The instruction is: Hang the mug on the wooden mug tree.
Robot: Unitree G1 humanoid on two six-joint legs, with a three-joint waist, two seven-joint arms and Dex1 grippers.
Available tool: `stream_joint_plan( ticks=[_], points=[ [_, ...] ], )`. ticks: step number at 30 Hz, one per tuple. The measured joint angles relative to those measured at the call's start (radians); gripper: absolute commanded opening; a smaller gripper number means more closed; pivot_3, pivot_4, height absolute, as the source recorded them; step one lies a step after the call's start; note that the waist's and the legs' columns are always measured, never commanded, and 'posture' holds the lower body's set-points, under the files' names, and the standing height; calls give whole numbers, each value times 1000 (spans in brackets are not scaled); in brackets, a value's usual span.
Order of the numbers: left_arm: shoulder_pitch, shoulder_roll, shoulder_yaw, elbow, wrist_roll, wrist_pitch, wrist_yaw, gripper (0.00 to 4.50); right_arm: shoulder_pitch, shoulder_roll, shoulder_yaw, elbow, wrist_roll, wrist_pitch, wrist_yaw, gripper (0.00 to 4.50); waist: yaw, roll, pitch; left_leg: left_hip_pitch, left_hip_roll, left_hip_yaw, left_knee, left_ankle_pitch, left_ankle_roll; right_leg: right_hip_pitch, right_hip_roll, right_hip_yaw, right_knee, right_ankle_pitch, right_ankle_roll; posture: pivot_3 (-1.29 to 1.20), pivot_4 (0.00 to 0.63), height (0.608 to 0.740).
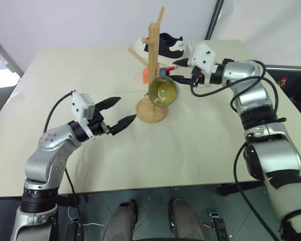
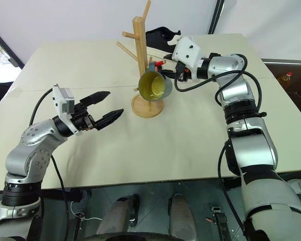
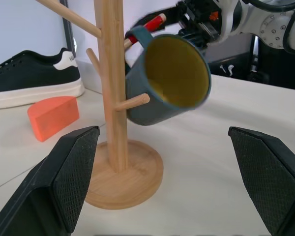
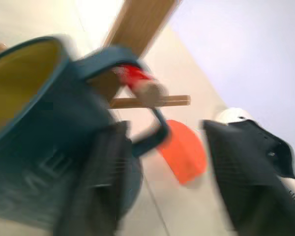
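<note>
Mug (image 1: 163,92) hangs tilted — mouth toward camera; right gripper (image 1: 178,70) apart, left gripper (image 1: 117,112) apart.

teal mug (image 3: 160,83) (tilted) — on wooden mug tree (image 3: 113,88)

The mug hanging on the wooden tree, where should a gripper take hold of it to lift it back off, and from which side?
Grip the mug by its rim and wall. It hangs tilted from the wooden mug tree, its handle hooked on a peg, its open mouth towards the robot. Come from the robot's side, probably one finger inside the mouth and one outside, since post and pegs crowd the handle.
</note>
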Motion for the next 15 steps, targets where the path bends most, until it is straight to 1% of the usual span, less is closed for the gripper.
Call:
stream_joint_plan(
  ticks=[3, 6, 7, 9, 11, 12, 13, 15],
  points=[
    [-3, 0, 0, 0, 0, 0, 4, 4500, 0, -43, -29, 0, 2, -1, -33, 3024, 4, 0, 0, 0, 0, 0, 0, 0, 0, 0, 0, 0, 0, 0, 0, 0, 150, 740],
    [-2, 0, 2, 0, 2, 0, 27, 4500, 21, -100, -117, -8, 41, 25, -76, 3024, 7, 0, 0, 0, 0, 0, 0, 0, 0, 1, 0, 0, -1, 0, 0, 0, 150, 740],
    [-1, 0, 3, 1, 6, 0, 39, 4500, 49, -119, -152, -22, 56, 37, -96, 3024, 8, -1, 0, 0, 0, 0, 0, 0, 0, 1, 0, 0, -1, 0, 0, 0, 150, 740],
    [3, -11, 10, 21, 38, -17, 84, 4500, 135, -135, -228, -53, 96, 64, -148, 3024, 6, -1, 0, 1, 0, 0, 0, 0, 0, 2, 0, 0, -1, 0, 0, 0, 150, 740],
    [14, -40, 35, 62, 59, -42, 133, 4500, 248, -125, -290, -93, 134, 93, -208, 3024, 5, -1, 0, 1, 0, 0, 0, 0, 0, 2, 0, 0, -1, 0, 0, 0, 150, 740],
    [19, -53, 46, 85, 72, -55, 155, 4500, 309, -112, -318, -119, 151, 107, -239, 3024, 3, -1, 0, 1, 0, 0, 0, 0, 0, 2, 0, 1, 0, 0, 0, 0, 150, 740],
    [32, -71, 64, 126, 92, -80, 193, 4500, 408, -76, -356, -173, 176, 124, -285, 3024, 2, -1, 0, 2, 1, 0, 0, 0, 0, 3, 0, 1, 0, 0, 0, 0, 150, 740],
    [55, -92, 86, 181, 121, -108, 237, 4500, 531, -21, -374, -237, 202, 146, -327, 3024, -2, -1, 0, 2, 1, 1, 0, 0, 0, 1, 0, 2, 2, 0, 0, 0, 150, 740]
  ],
)
